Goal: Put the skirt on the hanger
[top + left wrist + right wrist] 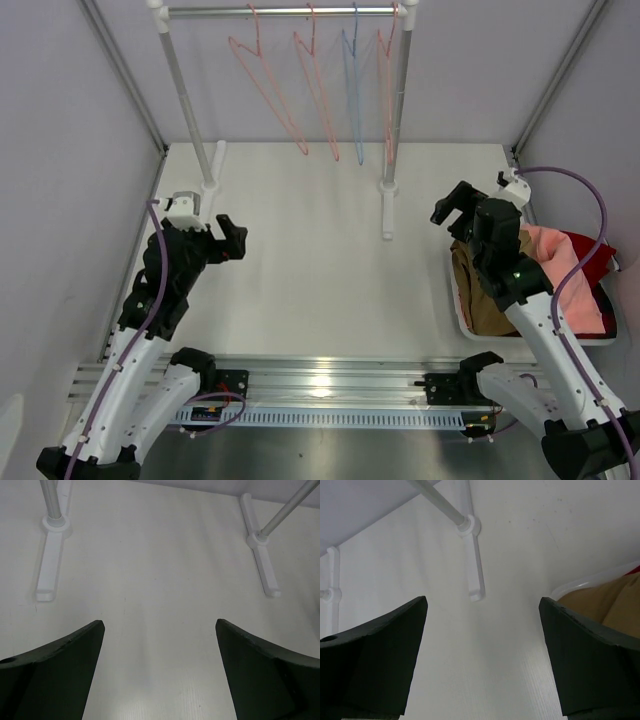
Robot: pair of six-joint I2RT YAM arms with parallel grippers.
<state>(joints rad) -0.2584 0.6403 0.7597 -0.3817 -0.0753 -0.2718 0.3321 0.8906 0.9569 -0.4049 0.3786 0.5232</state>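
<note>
My left gripper hovers wide open and empty near the tabletop's left edge. My right gripper, also wide and empty, is above the far corner of the bin at the right edge. The skirt lies crumpled in that bin. The hanger, one of several pink ones, hangs from the rail at the far edge.

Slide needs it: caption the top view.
Open left gripper and right gripper hover; skirt in bin, hangers on rack.

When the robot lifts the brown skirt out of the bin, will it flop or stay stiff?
Probably floppy: the skirt lies crumpled and folded in the bin, so it should droop. It likely bunches rather than slides, being soft cloth.
</note>
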